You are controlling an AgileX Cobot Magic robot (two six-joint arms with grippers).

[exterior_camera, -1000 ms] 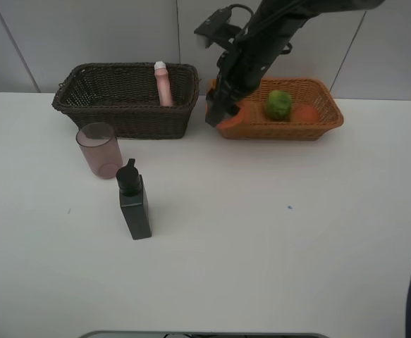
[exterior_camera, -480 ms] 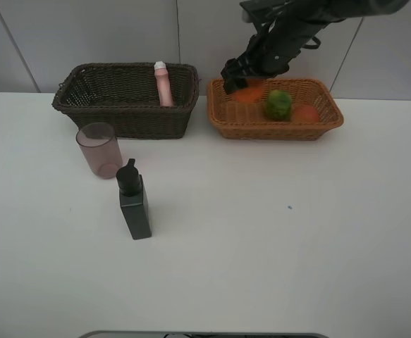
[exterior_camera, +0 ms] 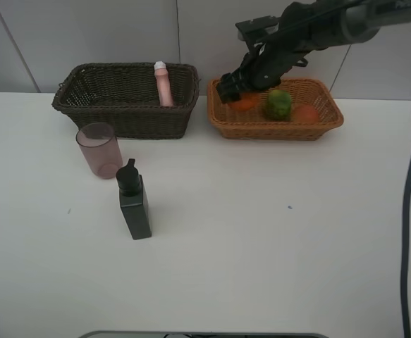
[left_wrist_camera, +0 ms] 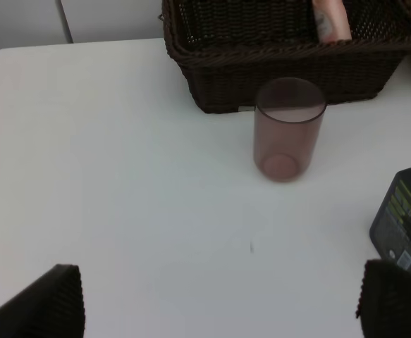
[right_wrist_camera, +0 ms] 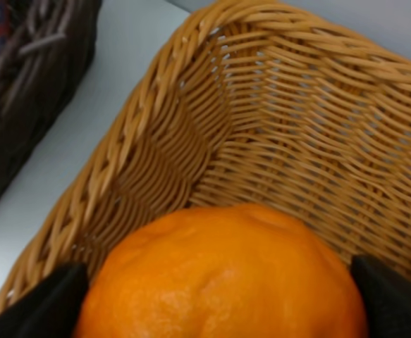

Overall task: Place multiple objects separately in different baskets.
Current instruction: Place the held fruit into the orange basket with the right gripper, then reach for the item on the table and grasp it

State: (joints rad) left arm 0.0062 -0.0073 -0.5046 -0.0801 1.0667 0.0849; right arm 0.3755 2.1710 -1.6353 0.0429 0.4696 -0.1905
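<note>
Tangerine (right_wrist_camera: 219, 274) clamped between right pincer (exterior_camera: 233, 91) tips, inside tan basket (exterior_camera: 275, 130).

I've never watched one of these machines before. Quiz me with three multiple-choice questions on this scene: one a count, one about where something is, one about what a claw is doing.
1. How many things stand on the table outside the dark basket and the tan basket?
A. one
B. two
C. four

2. Where is the pink bottle?
A. in the dark basket
B. in the tan basket
C. on the table

3. What does the right gripper hold?
A. nothing
B. a tangerine
C. a spoon

Answers:
1 B: only the cup and the pump bottle stand there.
2 A: it leans upright against the dark basket's back wall.
3 B: the right wrist view shows the tangerine between its fingers, over the tan basket.
</note>
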